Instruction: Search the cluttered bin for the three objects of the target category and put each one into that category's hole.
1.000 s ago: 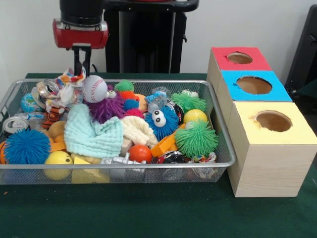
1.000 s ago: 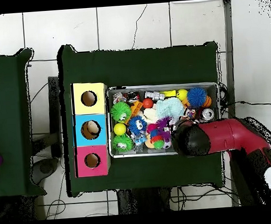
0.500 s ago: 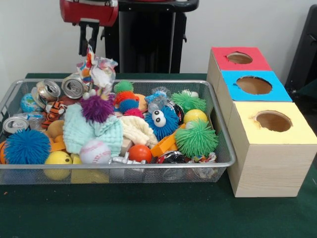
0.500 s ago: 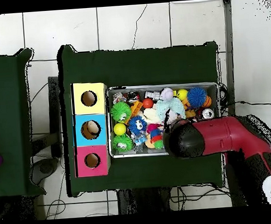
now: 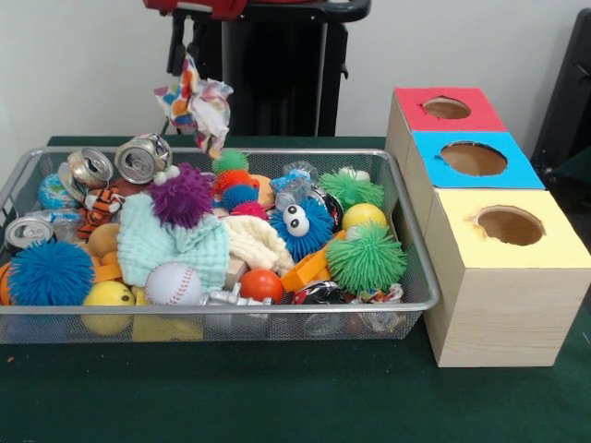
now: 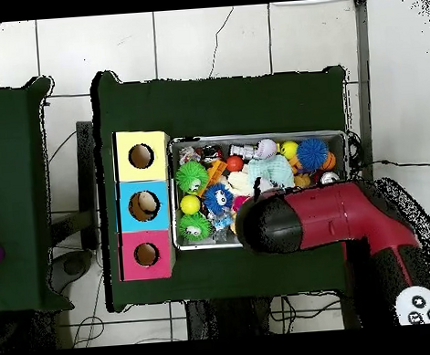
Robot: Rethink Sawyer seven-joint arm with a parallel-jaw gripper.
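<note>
In the front view my gripper (image 5: pixel 187 51) hangs at the top edge, above the back left of the wire bin (image 5: pixel 222 307). It is shut on a patterned multicolour cloth (image 5: pixel 198 100), which dangles clear of the clutter. Below lie a mint cloth (image 5: pixel 171 245) and a cream cloth (image 5: pixel 259 242). To the right stand the red box (image 5: pixel 448 109), blue box (image 5: pixel 474 159) and yellow box (image 5: pixel 510 226), each with a round hole. In the overhead view the red arm (image 6: pixel 299 220) covers the gripper and the bin's lower part (image 6: pixel 252 136).
The bin holds a baseball (image 5: pixel 174 282), a purple fuzzy ball (image 5: pixel 182 196), a blue fuzzy toy with eyes (image 5: pixel 300 226), a green spiky ball (image 5: pixel 367 258), crushed cans (image 5: pixel 141 159) and several small balls. Green cloth covers the table (image 5: pixel 277 397).
The gripper has risen and shifted right in the front view, lifting the patterned cloth out of the pile. The baseball rolled to the bin's front and the purple ball shifted.
</note>
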